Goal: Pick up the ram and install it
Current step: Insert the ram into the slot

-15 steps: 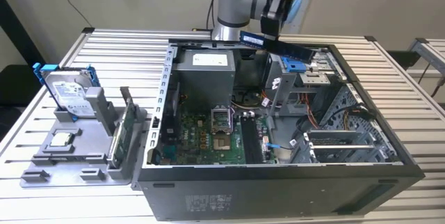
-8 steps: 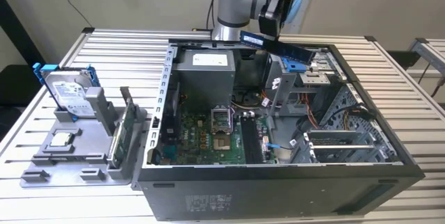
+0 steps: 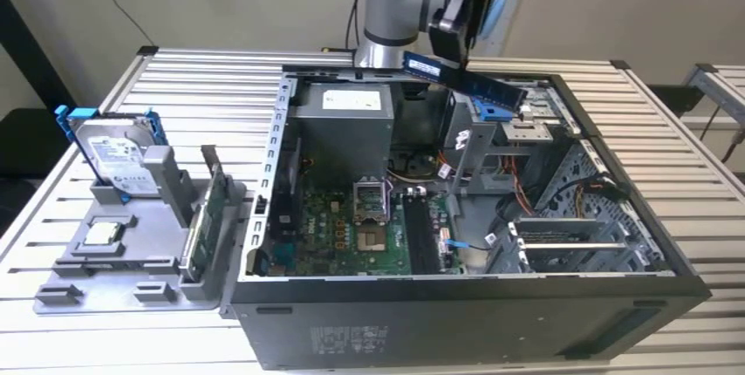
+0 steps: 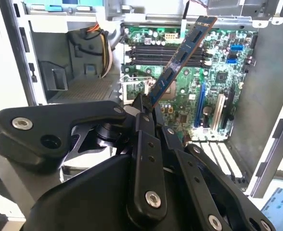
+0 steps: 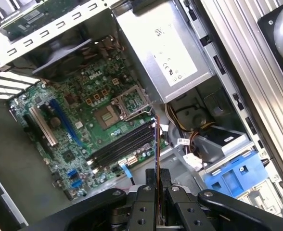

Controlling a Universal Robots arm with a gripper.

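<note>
The ram (image 3: 463, 81) is a long dark stick with black chips. It hangs tilted in the air over the back of the open computer case (image 3: 466, 318). My gripper (image 3: 442, 54) is shut near the middle of it. In the second wrist view the ram (image 4: 180, 57) slants up out of the gripper (image 4: 144, 105), over the green motherboard (image 4: 213, 77). In the first wrist view the ram (image 5: 156, 149) shows edge-on, rising from the gripper (image 5: 156, 177). The dark memory slots (image 5: 124, 142) lie on the board beneath it, well apart from the stick.
A grey power supply (image 3: 349, 122) sits at the back of the case. Drive bays and cables (image 3: 524, 131) are on the exterior view's right. Outside the case, a grey fixture (image 3: 128, 253) holds a hard drive with a blue frame (image 3: 111, 153) and a green card (image 3: 201, 235).
</note>
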